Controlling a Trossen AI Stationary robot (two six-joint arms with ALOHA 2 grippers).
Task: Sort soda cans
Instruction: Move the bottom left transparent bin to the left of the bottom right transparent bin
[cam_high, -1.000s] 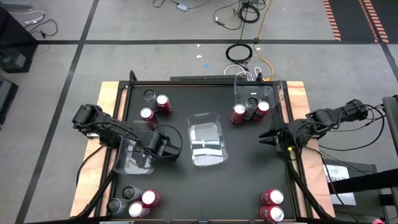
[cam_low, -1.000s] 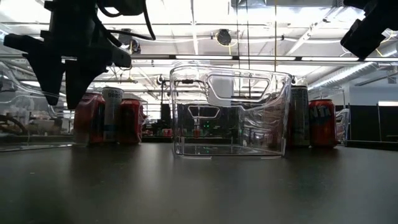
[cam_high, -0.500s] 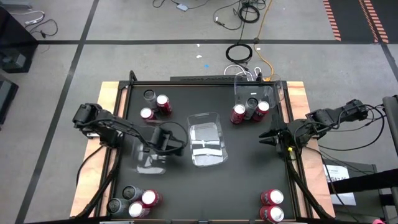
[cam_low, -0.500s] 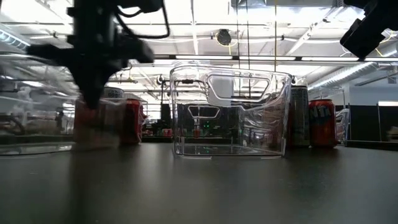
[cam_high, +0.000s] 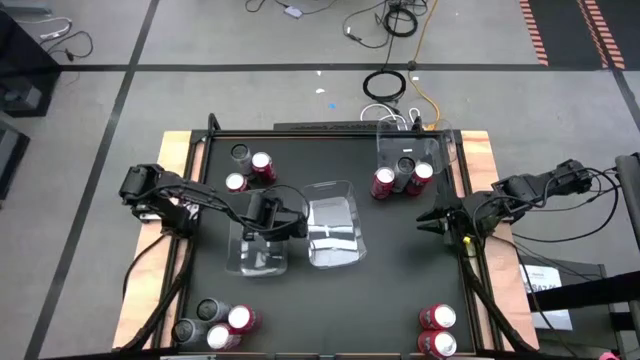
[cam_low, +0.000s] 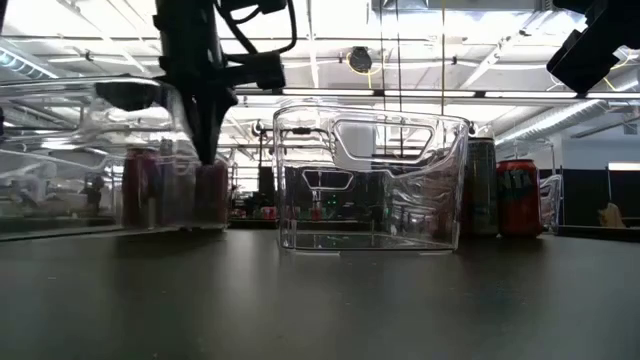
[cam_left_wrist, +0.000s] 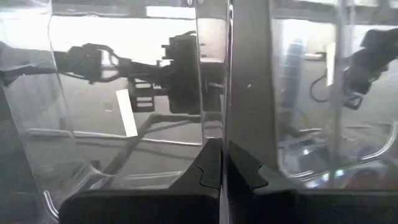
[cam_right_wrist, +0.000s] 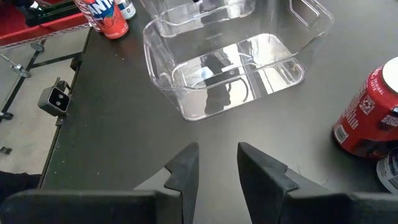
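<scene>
**Left claw pinches a clear tray wall**

From above, the left gripper (cam_high: 268, 217) sits near the middle of the table (cam_high: 395, 290). It holds a clear tray (cam_high: 262, 255) just beside a second clear tray (cam_high: 332, 232). The left wrist view shows what the top view cannot: the two dark fingers (cam_left_wrist: 210, 167) are pressed together on the thin tray wall.

The right gripper (cam_high: 432, 219) waits near the right edge. Its own camera shows its fingers (cam_right_wrist: 185, 167) a little apart, holding nothing.

The soda cans stand upright, tops up, in small groups. Three (cam_high: 250, 168) are near the far left corner, and three (cam_high: 401, 177) near the far right corner, by a third tray (cam_high: 432, 150). Four (cam_high: 214, 325) are at the near left corner and two (cam_high: 436, 330) at the near right corner.

The low view shows red cans (cam_low: 160, 190) blurred through the held tray, and two cans (cam_low: 516, 197) on the right side.
</scene>
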